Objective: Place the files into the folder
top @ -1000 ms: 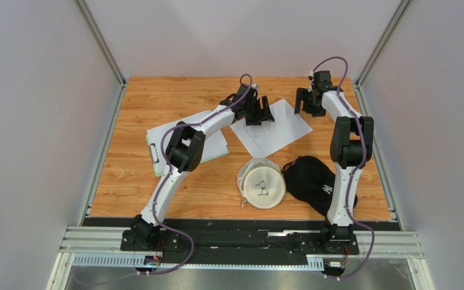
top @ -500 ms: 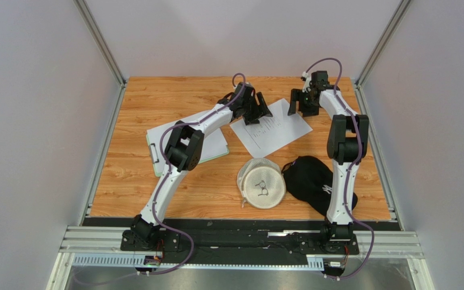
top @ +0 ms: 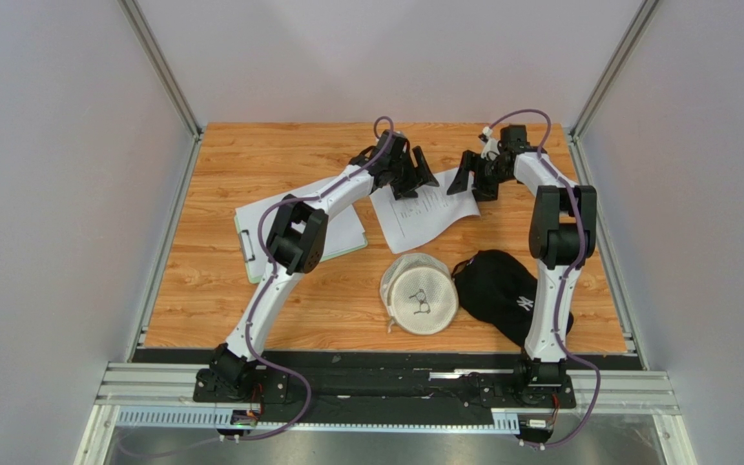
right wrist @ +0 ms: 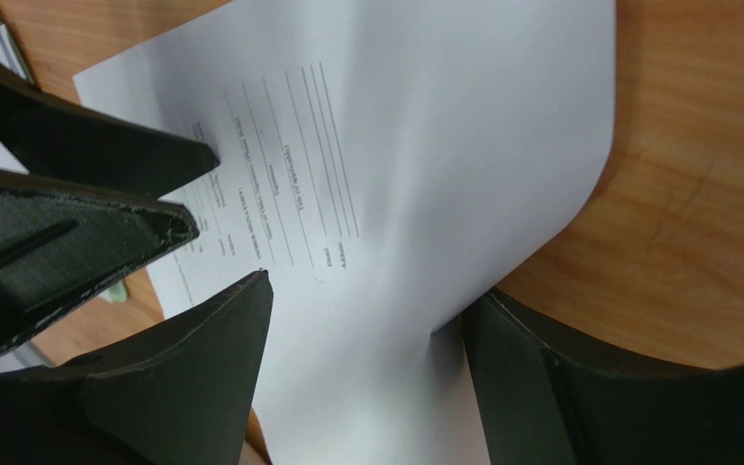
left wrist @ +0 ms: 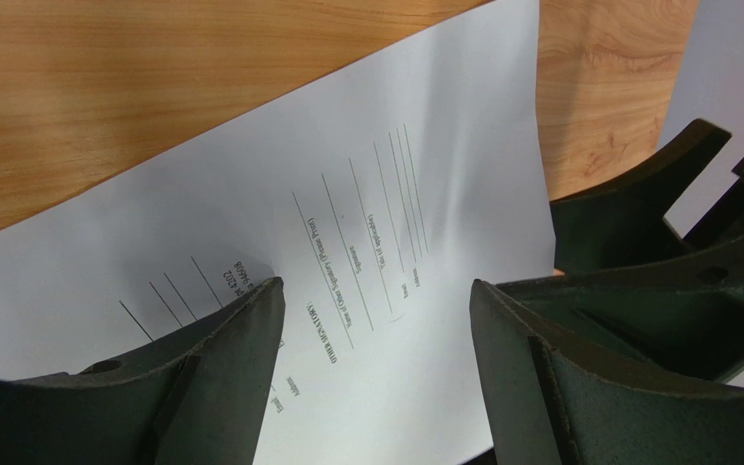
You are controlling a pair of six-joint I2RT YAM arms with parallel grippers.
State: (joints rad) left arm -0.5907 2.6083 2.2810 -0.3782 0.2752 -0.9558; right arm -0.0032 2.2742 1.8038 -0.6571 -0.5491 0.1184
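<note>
While the white printed paper sheet (top: pixel 422 215) lies outside the flat light-green folder (top: pixel 250 266), left end effector (left wrist: pixel 376 291) and right end effector (right wrist: pixel 361 300), both open, flank it; filing judged unfinished.

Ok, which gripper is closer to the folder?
Left. The left gripper is on the side of the sheet nearest the folder; the right gripper is on the sheet's opposite side, farther away.

The left claw (top: pixel 413 177) and right claw (top: pixel 470 181) crowd one sheet (top: pixel 424 208).
</note>
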